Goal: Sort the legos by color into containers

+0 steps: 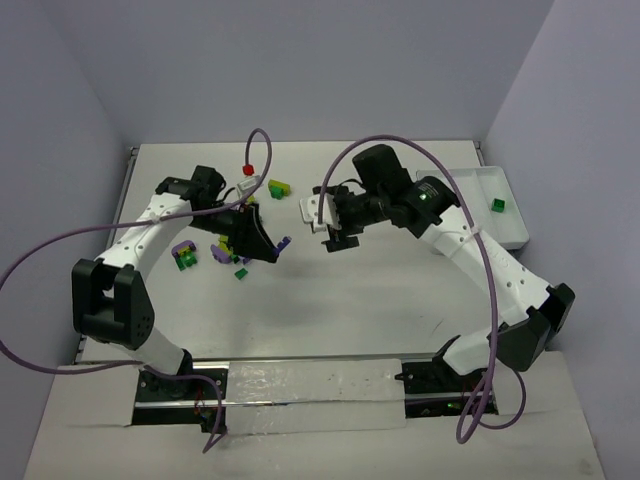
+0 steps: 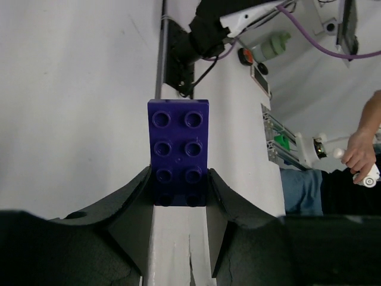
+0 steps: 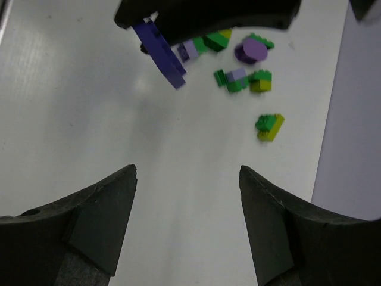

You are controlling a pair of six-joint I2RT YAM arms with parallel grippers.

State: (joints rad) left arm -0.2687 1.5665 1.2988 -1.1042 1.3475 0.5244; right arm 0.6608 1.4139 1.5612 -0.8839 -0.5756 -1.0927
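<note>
Left jaws are clamped on one end of a purple brick [image 2: 178,149]. In the left wrist view its long axis runs 6 to 12 o'clock, free end at 12, studs facing the camera. The two stud rows nearest the jaws sit in shadow and are hard to read. From the right wrist the same brick shows edge-on and tilted, running roughly 11 to 5 o'clock, held off the bench [image 1: 330,300]. In the top view it's only a sliver sticking out of the jaws toward 1–2 o'clock, mid-bench. Right jaws are apart with nothing between them, facing the brick from the 3 o'clock side, with a small gap between the two sets of jaws. The loose legos [image 1: 186,256] lie at 8–12 o'clock from the brick, partly covered by the left arm [image 1: 150,215], so I can't count them. The white tray [image 1: 475,195] sits at the bench's 2 o'clock edge against the wall, with one green lego [image 1: 496,205] inside. Bare bench runs from the jaws toward 6 o'clock, and side walls stand close at 9 and 3.
</note>
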